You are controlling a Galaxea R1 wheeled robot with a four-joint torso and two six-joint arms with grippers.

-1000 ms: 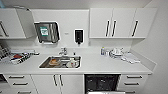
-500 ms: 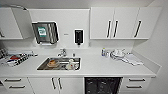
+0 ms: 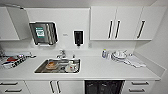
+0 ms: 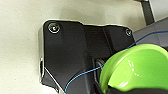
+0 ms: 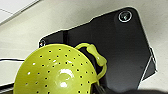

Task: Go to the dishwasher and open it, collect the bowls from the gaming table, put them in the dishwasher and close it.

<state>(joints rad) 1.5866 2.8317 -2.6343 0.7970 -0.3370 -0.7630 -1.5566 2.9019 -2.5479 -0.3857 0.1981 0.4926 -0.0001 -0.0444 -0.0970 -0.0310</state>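
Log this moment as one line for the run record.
facing: sink counter | dishwasher: open, dark | left wrist view: lime green bowl | right wrist view: yellow-green perforated bowl

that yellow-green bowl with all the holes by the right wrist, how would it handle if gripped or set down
The perforated bowl looks like glossy moulded plastic, so probably stiff, light and somewhat slippery. Its rounded dome could rock or roll if set down on it. The looped handle seems a possible hold.

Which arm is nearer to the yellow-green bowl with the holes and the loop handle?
Right. The perforated yellow-green bowl sits close against the end of the right arm; the left arm has a plain lime-green bowl close to it instead.
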